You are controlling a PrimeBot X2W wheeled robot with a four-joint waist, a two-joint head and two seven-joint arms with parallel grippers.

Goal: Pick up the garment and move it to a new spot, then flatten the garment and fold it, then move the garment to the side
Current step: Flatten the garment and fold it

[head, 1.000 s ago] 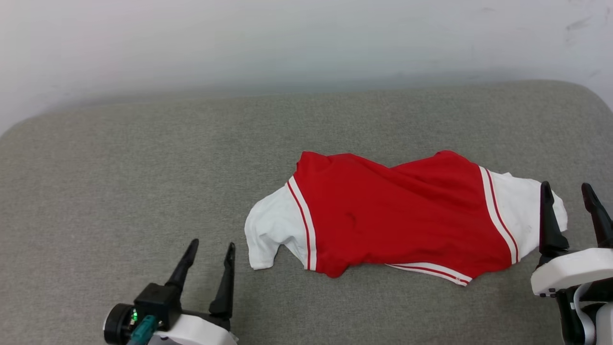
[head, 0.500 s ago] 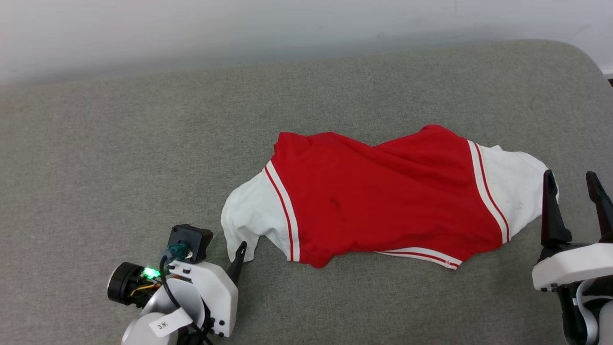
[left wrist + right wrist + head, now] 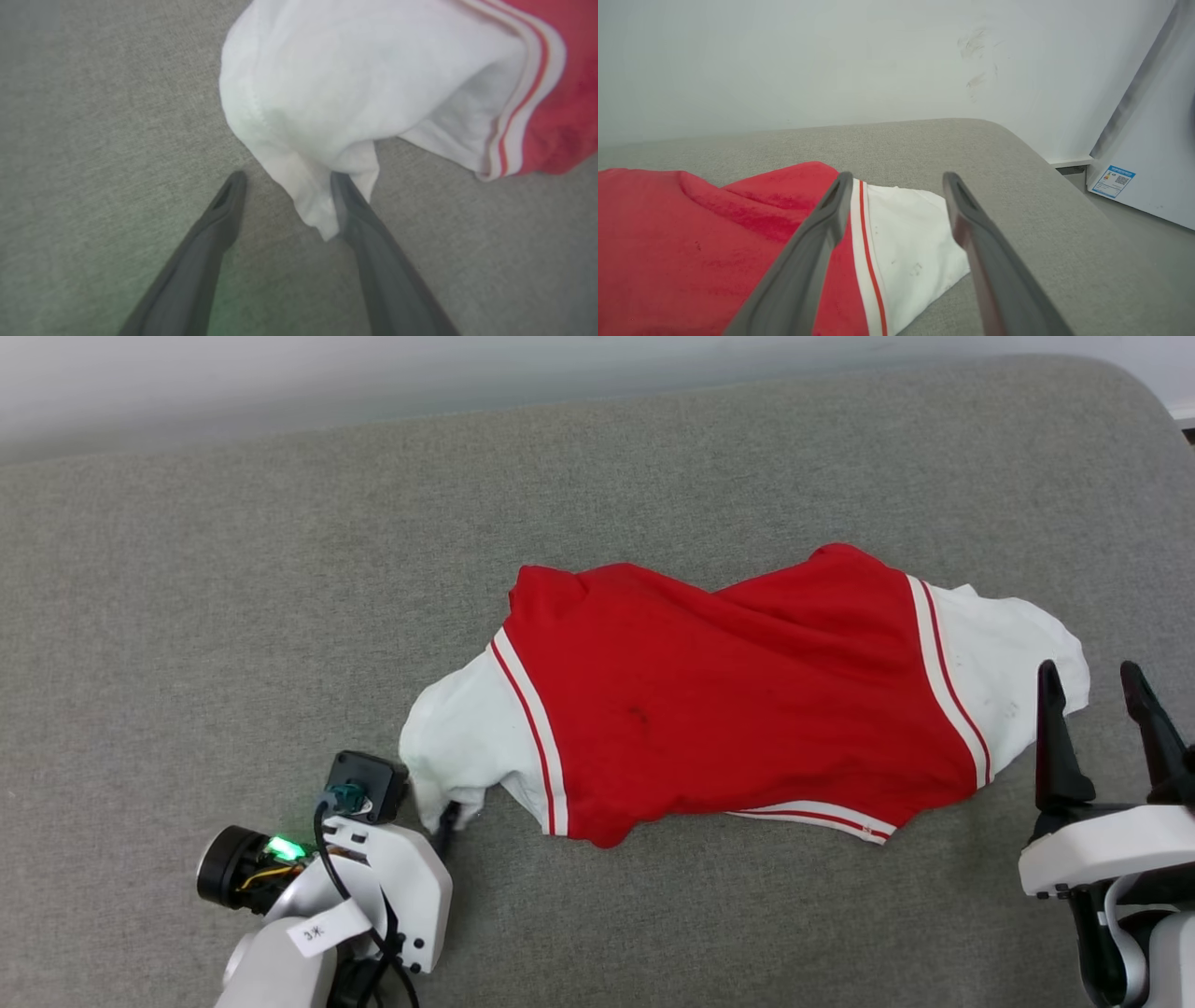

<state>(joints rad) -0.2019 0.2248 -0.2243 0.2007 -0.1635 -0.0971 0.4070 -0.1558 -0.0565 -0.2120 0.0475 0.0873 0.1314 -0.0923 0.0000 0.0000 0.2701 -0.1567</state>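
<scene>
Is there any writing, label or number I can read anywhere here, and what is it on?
"3米", as best it can be read: on the white tag hanging at the left forearm.
Blue sticker with a square code, on the white cabinet: too small to read.
Garment: no lettering shows on the side facing up.

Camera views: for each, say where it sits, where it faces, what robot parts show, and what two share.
Head view: on head, facing forward-down at shirt on cushion; left gripper, right gripper show.
Left wrist view: on left wrist, facing down at sleeve corner between its open fingers.
Right wrist view: on right wrist, facing across shirt to wall; open fingers.
Shared: head and left wrist show that sleeve.
</scene>
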